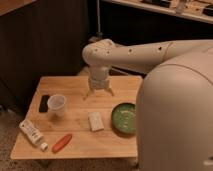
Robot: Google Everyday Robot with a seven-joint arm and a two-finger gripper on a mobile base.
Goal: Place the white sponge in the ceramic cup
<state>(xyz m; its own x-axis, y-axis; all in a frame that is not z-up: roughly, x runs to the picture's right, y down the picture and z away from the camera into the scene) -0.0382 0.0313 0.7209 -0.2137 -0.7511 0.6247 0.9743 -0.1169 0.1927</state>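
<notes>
The white sponge lies flat on the wooden table, near its middle and just left of the green bowl. The ceramic cup stands upright at the table's left, apart from the sponge. My gripper hangs from the white arm above the table's back middle, fingers spread open and pointing down, empty. It is behind the sponge and to the right of the cup.
A green round bowl sits at the right, partly behind my white body. A white printed tube and a red-orange object lie at the front left. A black object lies left of the cup.
</notes>
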